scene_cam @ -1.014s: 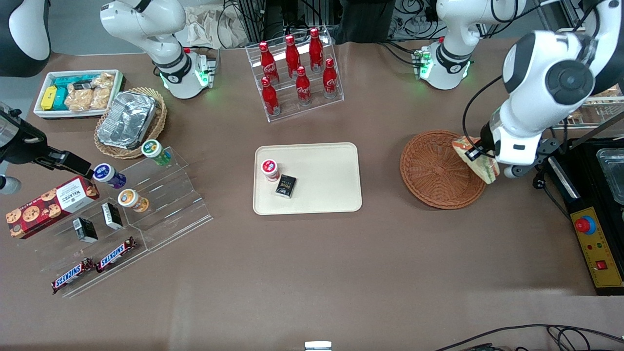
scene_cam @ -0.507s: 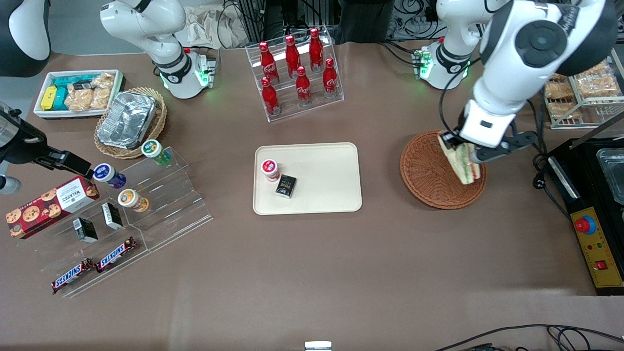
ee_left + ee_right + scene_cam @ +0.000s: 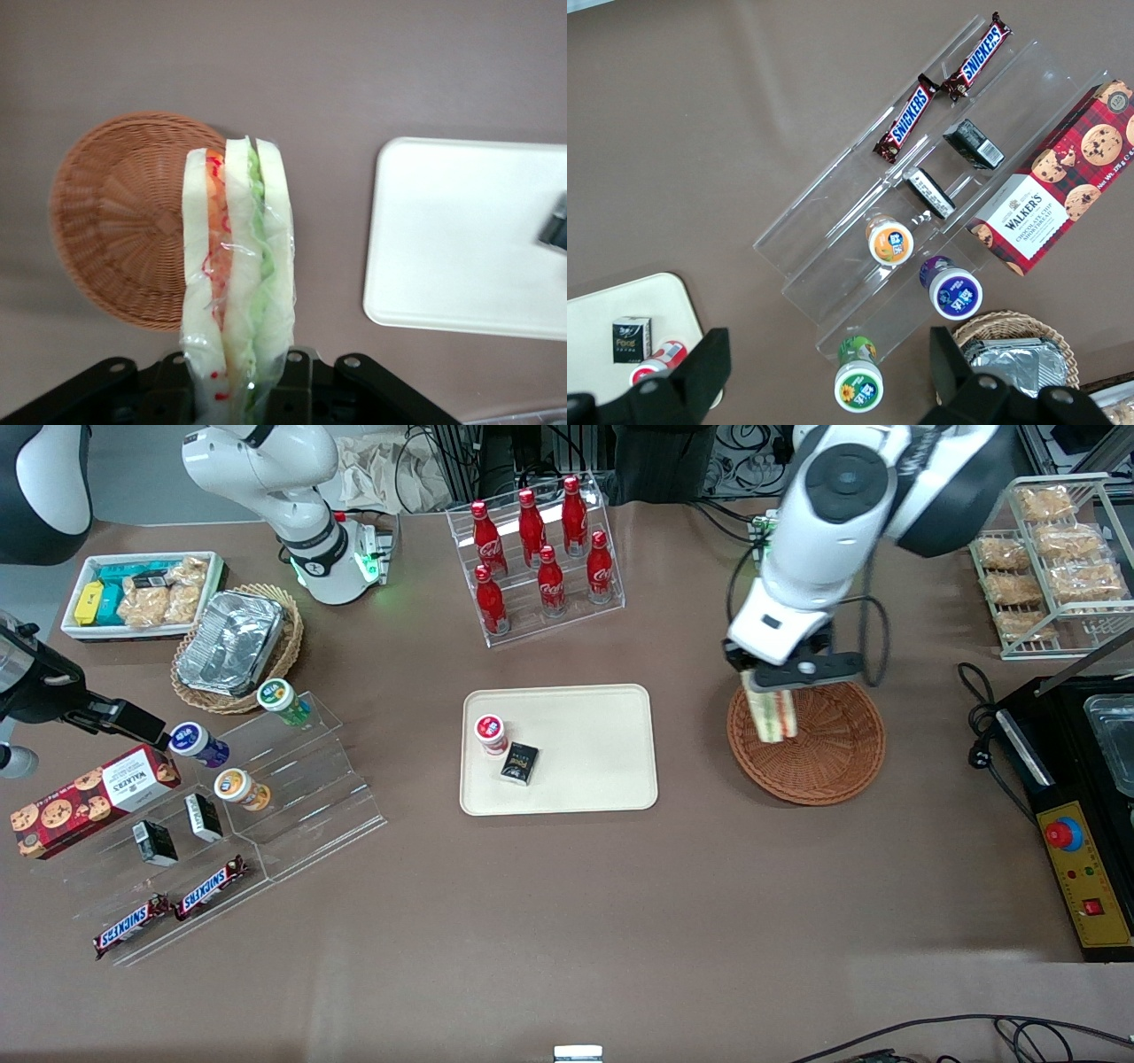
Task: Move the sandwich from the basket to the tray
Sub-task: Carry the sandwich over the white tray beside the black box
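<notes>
My hand (image 3: 769, 684) is clamped on the sandwich (image 3: 772, 713), pinching the wrapped wedge across its bread faces near one end, and I hold it in the air above the basket (image 3: 806, 735), over the part of the rim nearest the tray (image 3: 559, 749). Nothing of the sandwich touches the wicker.

As I judge it, the step in hand is the carry. In the front view the tray lies at about nine o'clock from the basket, with a strip of bare surface (image 3: 691, 850) between them. I want to keep my height until I am fully over the tray, so the hanging end clears the low rim. The red-capped jar (image 3: 490, 734) and the small black box (image 3: 519, 763) sit toward the tray's nine o'clock end, so I aim for the bare half nearest the basket, lower gently, and let go only once the wedge rests.

In the front view the sandwich's long axis runs nearly twelve to six, free end toward six. In the wrist view (image 3: 237, 266) its orange and green layers run lengthwise away from my fingers.
</notes>
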